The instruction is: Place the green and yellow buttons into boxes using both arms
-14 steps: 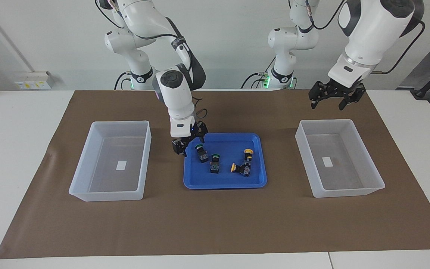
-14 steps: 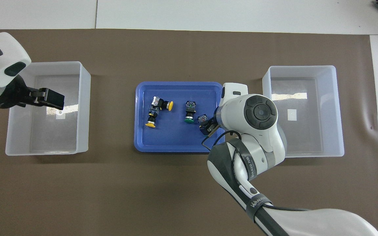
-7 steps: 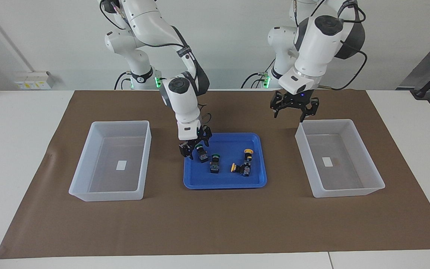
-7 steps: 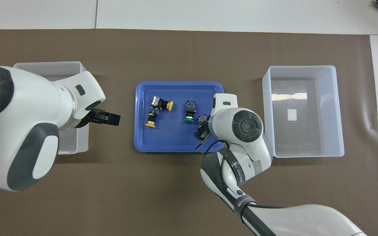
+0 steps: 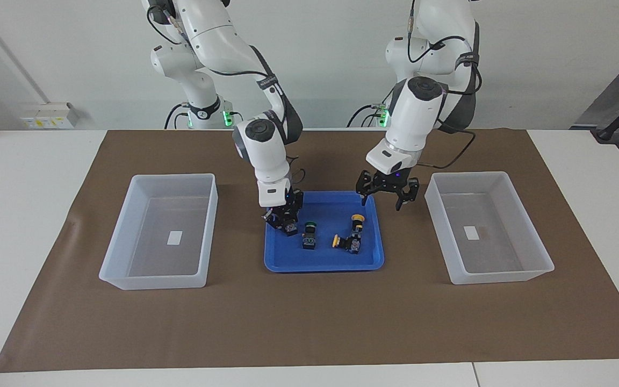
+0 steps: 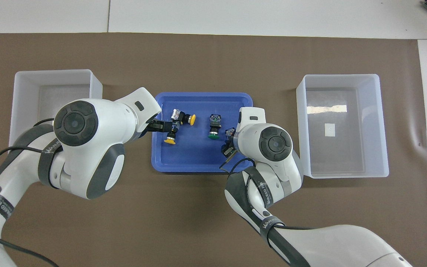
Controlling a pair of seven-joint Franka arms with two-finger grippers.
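A blue tray sits mid-desk on a brown mat, with a clear box toward the right arm's end and another clear box toward the left arm's end; each box has a small white label on its floor.

In the tray lie four buttons. The two yellow buttons lie together toward the left arm's end of the tray, one nearer the robots, its neighbour touching it. One green button lies near the middle. The other green button lies at the tray's edge toward the right arm's end, and the right end effector is down on it, fingers drawn in around its black body.

The left end effector hangs above the tray's edge at the left arm's end, fingers spread wide, holding nothing.

From overhead, the right arm's wrist covers its end effector and most of the gripped button, and the left arm's bulk hides part of the box at its end. The facing view shows both end effectors clearly.
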